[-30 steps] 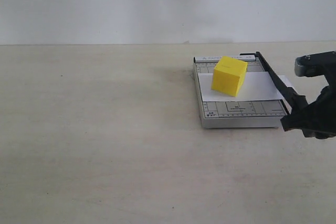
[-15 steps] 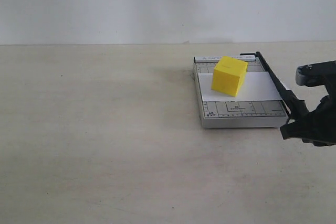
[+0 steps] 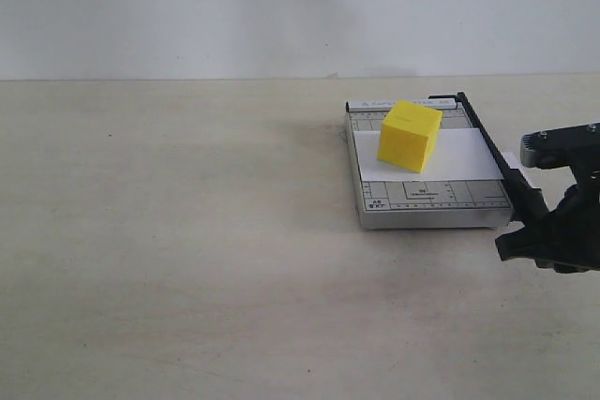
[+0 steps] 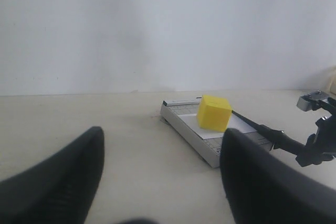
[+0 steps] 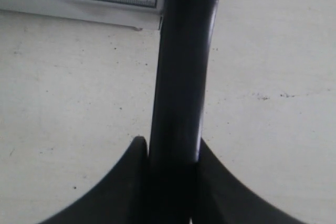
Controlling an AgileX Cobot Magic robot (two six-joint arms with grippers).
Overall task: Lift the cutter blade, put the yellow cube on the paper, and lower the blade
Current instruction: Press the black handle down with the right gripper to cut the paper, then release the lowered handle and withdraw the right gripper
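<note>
On beige tabletop (image 3: 187,259), trimmer (image 3: 427,197) bearing yellow cube (image 3: 409,136), white wall (image 3: 234,7) behind

Before me lay a pale beige tabletop (image 3: 187,259), a plain white wall (image 3: 281,7) behind it, and a grey trimmer base (image 3: 422,216) bearing printed ruler marks.

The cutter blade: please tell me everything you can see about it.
The cutter blade is a long thin black lever, hinged at the far corner of the grey trimmer base. It lies low along the base's right edge, crossing the white paper. Its thick, rounded handle juts past the front edge, clamped in the right end effector.
</note>
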